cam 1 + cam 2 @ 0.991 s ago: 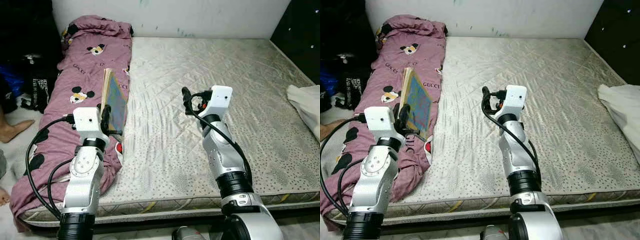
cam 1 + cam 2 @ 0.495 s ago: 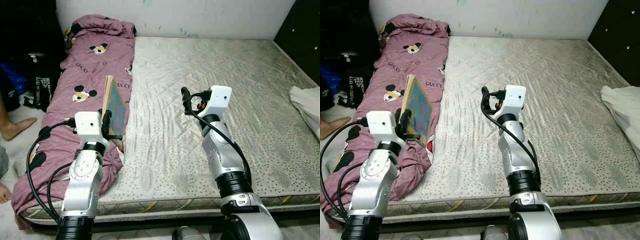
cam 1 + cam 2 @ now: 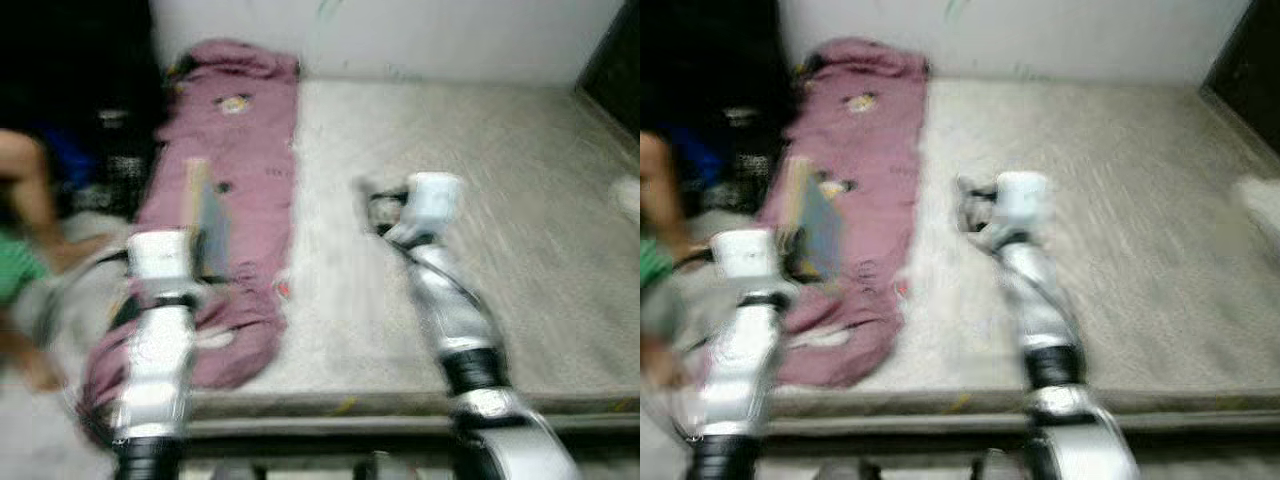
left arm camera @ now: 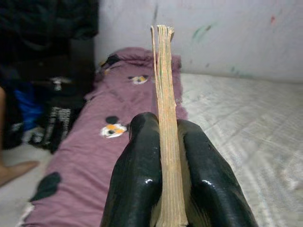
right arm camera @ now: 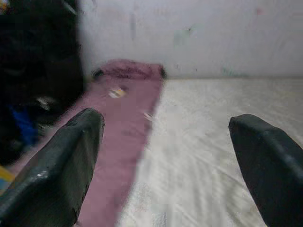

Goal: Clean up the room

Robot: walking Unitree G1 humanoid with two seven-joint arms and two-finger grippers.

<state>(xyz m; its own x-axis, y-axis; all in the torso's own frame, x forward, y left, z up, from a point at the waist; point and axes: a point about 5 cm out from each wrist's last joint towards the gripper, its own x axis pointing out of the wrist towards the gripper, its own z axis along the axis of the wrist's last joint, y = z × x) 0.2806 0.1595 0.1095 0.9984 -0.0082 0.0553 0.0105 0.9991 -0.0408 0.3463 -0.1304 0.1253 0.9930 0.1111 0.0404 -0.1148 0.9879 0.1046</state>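
Blurred head views, smeared sideways against the sharp earlier frames: a camera turn or step under way, judged from the whole picture shifting and not the things. Whole scene slid to the right of the frame, so more of the dark floor area at far left, with a person's leg (image 3: 25, 170) and a patch of green clothing (image 3: 15, 275) now well inside the left edge, where only a foot showed before.

Left gripper (image 4: 163, 156) raised at lower left of the head views, jaws clamped on a thin book (image 4: 165, 94), pressed flat from both sides, edge-on and upright in the wrist view. Same book as a tall pale slab (image 3: 205, 215) left of centre in the head view, above the purple blanket (image 3: 240, 180) that runs down the left side of the bed (image 3: 520, 170). Hold unchanged from the earlier frames: book upright, lifted clear of the blanket.

Right gripper (image 5: 165, 161) held out over the bare mattress at centre frame, jaws wide apart, nothing between them, posture as before.

White cloth (image 3: 630, 195) at the right edge, nearly slid out of frame.

Judgement: book picked up, pick step done; turn toward the left side suggests carrying it off the bed to some place for it, not yet in sight. Blanket and white cloth left to deal with.
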